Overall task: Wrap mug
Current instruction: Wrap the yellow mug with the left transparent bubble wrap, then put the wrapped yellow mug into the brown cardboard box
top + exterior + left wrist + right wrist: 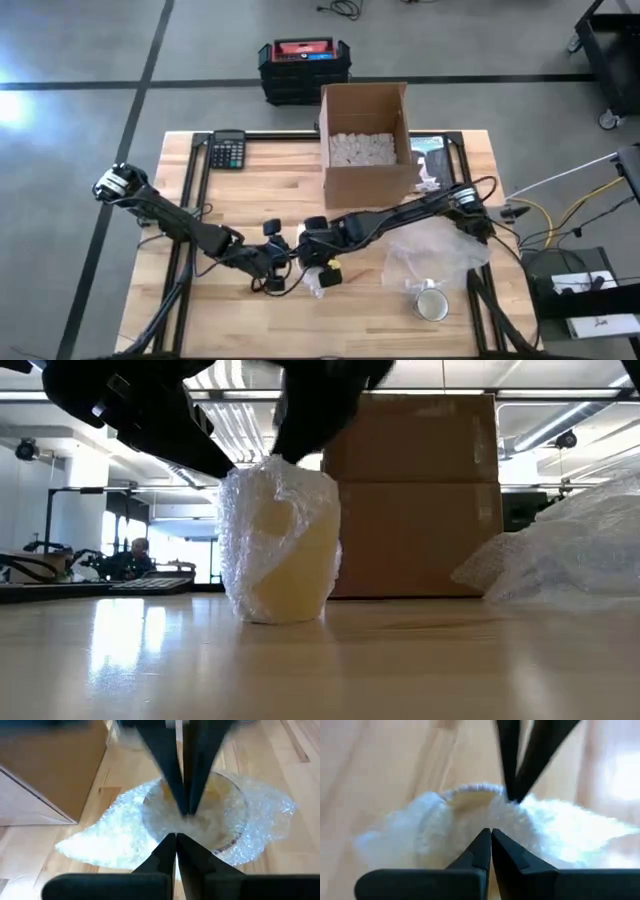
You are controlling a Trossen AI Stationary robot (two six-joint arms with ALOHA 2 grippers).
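Bubble wrap [262, 510] already encloses one pale yellow mug [295, 565], which stands upright on the wooden surface [320, 660] near the middle front, in front of the open cardboard box [366, 140]. Both grippers meet right over the mug's mouth. The left gripper [176, 836] has its fingers pressed together, and the right gripper [490, 832] likewise shows its fingers closed tip to tip; each seems to pinch a bit of the wrap at the rim, though I cannot tell for sure that film is caught between them. The step in hand looks like tucking the loose top of the wrap down into the mug. To do it well, the two grippers should push the film inward and downward together, gently, so the mug does not tip or slide, and one should hold the edge while the other lets go. The loose flaps sticking out from the top of the mug would still need folding in. By count: two arms, one wrapped mug, a second, bare mug [432, 302] at the front right, one spare sheet of bubble wrap [440, 250] near it, one box, one calculator [228, 150] at the far left corner.
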